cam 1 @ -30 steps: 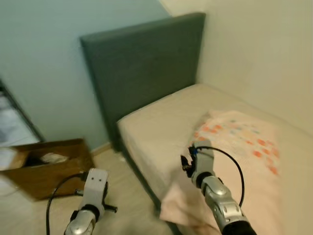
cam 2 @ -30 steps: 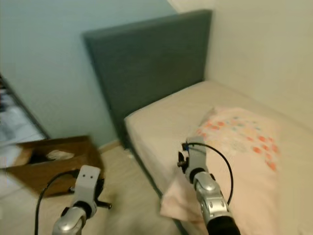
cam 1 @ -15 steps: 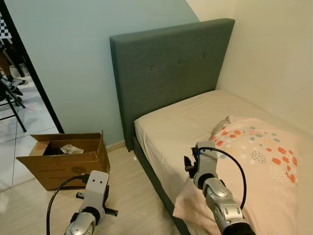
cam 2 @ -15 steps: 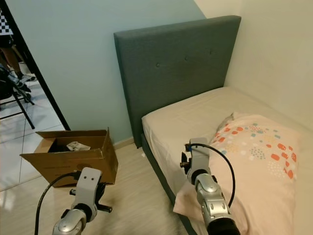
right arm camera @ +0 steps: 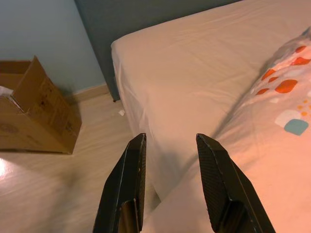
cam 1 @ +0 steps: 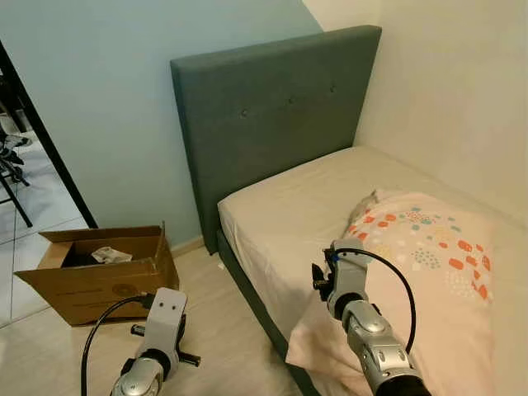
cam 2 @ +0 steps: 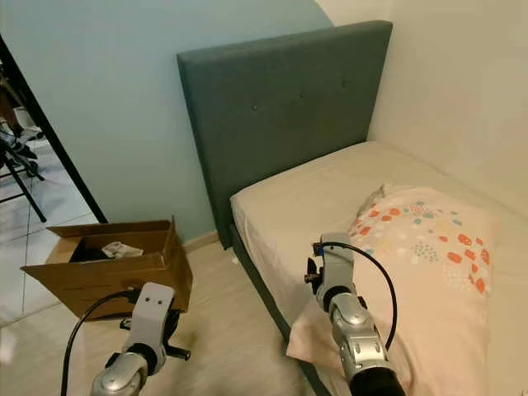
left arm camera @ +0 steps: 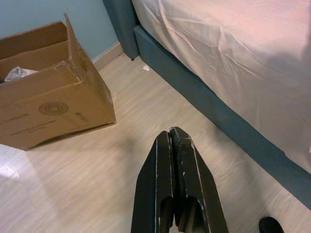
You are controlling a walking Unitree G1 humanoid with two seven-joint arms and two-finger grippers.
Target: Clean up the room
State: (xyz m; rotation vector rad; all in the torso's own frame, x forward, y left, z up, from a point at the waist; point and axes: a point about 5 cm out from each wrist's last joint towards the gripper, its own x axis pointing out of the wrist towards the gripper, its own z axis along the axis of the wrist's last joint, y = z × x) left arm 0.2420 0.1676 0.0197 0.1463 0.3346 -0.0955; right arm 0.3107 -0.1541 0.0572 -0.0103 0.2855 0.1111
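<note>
A bed with a cream sheet (cam 1: 280,214) and a grey-green headboard (cam 1: 264,115) stands in the room's right corner. On it lies a pale cover with coloured dots (cam 1: 421,247), its corner hanging over the bed's side. An open cardboard box (cam 1: 91,276) with crumpled paper (cam 1: 106,255) inside sits on the wooden floor to the left. A small white scrap (left arm camera: 146,68) lies by the bed's corner. My left gripper (left arm camera: 171,141) is shut and empty, high over the floor. My right gripper (right arm camera: 167,141) is open, held above the bed's edge.
A dark-framed doorway (cam 1: 37,148) opens at the far left onto a tiled floor with chair legs (cam 1: 8,177). Bare wooden floor (left arm camera: 121,160) lies between the box and the bed. A cream wall (cam 1: 462,91) runs along the bed's right side.
The whole picture has sharpened and shifted as the camera moved. Both arms keep the same pose, and nothing in the room has moved.
</note>
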